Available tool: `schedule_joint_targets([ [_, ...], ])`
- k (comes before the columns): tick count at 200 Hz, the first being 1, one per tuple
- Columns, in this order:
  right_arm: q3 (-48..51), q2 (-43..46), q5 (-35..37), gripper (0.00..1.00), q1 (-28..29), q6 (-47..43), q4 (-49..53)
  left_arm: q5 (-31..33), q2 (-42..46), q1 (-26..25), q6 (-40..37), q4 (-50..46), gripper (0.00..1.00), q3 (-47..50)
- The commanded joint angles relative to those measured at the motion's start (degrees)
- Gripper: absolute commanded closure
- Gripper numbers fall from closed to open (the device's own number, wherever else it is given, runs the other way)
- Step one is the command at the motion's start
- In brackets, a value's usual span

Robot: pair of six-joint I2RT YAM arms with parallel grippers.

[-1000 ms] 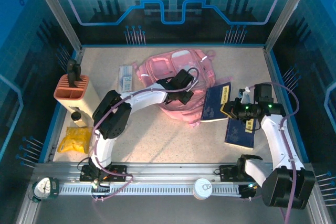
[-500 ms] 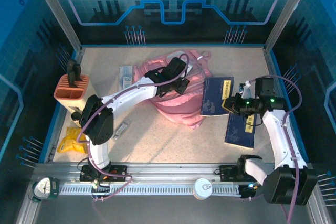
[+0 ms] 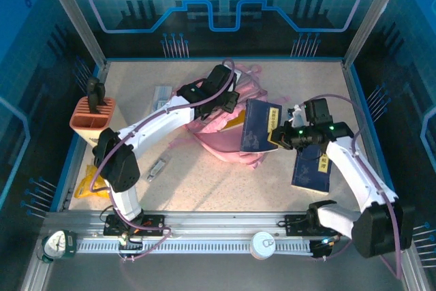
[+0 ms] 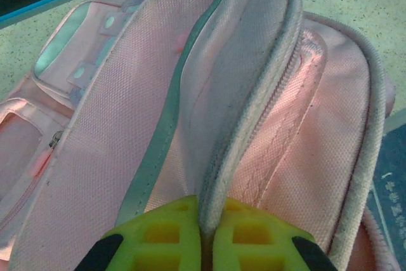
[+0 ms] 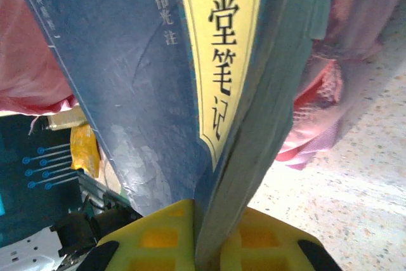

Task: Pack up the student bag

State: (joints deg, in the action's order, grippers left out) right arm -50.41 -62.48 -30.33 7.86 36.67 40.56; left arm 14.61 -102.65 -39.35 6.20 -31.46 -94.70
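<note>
The student bag (image 3: pixel 216 126), a soft pink backpack, lies at mid-table. My left gripper (image 3: pixel 223 102) is shut on the grey zipper rim of its opening, holding the flap up; in the left wrist view the yellow-green fingers (image 4: pixel 165 233) pinch that rim, with the bag (image 4: pixel 120 125) spread beyond. A dark blue book (image 3: pixel 258 125) with a yellow title label is held off the table at the bag's right side by my right gripper (image 3: pixel 278 135), which is shut on its edge. In the right wrist view the gripper (image 5: pixel 212 239) clamps the book (image 5: pixel 133 74), with the pink bag (image 5: pixel 320 87) behind it.
A second blue book (image 3: pixel 312 168) lies on the table under the right arm. The salmon pen holder (image 3: pixel 92 115) stands at the left, a yellow packet (image 3: pixel 90 183) near the front left, a small grey item (image 3: pixel 157 168) beside it, and a flat box (image 3: pixel 162 95) left of the bag.
The left gripper has pulled the bag's rim up and toward the back. The right gripper has carried the blue book leftward, tilting it up against the bag's right side.
</note>
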Motion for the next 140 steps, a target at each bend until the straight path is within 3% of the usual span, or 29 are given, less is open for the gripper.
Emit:
schedule_joint_targets([
  [1, 2.22, 5.19, 0.13, 1.0, -5.12, -0.69, 2.47, -2.26, 4.04, 0.54, 2.43, 6.24, 1.0, -3.47],
  [19, 2.22, 6.31, 0.8, 1.0, -9.23, -3.87, 6.38, -2.58, 3.53, 0.86, 2.92, 6.38, 1.0, -3.69],
  [42, 3.22, 7.22, 3.06, 1.0, -9.68, -6.0, 8.38, -3.82, 3.51, 0.92, 3.34, 6.19, 1.0, -4.17],
  [75, 4.9, 6.28, 1.32, 1.0, -7.08, -4.08, 5.43, -4.22, 3.51, 0.98, 3.52, 5.49, 1.0, -4.45],
  [112, 2.15, 5.98, 5.69, 1.0, -3.06, -3.38, 8.24, -3.71, 3.95, 1.14, 4.22, 5.11, 1.0, -4.86],
  [140, 7.07, 6.6, -2.99, 1.0, -1.37, 2.23, -4.47, -6.58, 4.48, 1.15, 3.43, 7.6, 1.0, -3.4],
])
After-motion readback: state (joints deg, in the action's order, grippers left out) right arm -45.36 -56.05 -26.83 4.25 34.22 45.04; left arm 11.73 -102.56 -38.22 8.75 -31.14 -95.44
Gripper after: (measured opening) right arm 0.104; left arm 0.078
